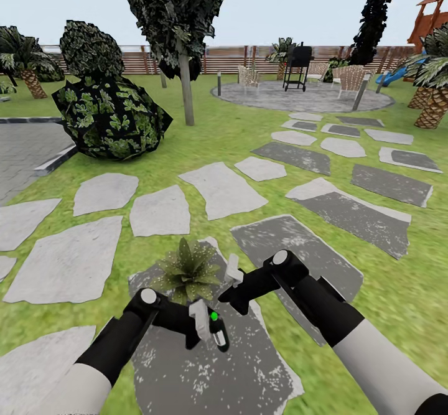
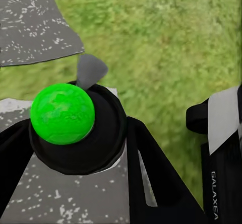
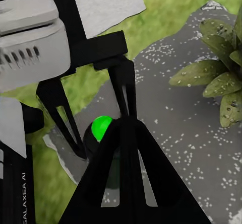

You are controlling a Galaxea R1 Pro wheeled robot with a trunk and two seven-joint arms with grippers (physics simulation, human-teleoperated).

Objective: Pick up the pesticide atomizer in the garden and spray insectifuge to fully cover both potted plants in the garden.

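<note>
The pesticide atomizer (image 1: 218, 333) is a small dark bottle with a bright green top (image 2: 62, 113) and a grey nozzle (image 2: 90, 71). My left gripper (image 1: 208, 328) is shut on it, low over a grey stone slab (image 1: 186, 365) in the garden. One potted plant (image 1: 189, 271), a rosette of pointed green leaves (image 3: 214, 80), stands on that slab just beyond the atomizer. My right gripper (image 1: 232, 278) is shut and holds nothing. It hangs beside the plant, with its fingertips (image 3: 126, 123) close to the atomizer's green top (image 3: 102, 128).
Pale stone slabs (image 1: 221, 188) lie scattered over the lawn ahead. A round leafy bush (image 1: 109, 113) and a tree trunk (image 1: 185, 88) stand to the left. A round patio with a grill (image 1: 297, 66) and chairs lies before the wooden fence (image 1: 224, 59). A palm (image 1: 434, 101) stands at the right.
</note>
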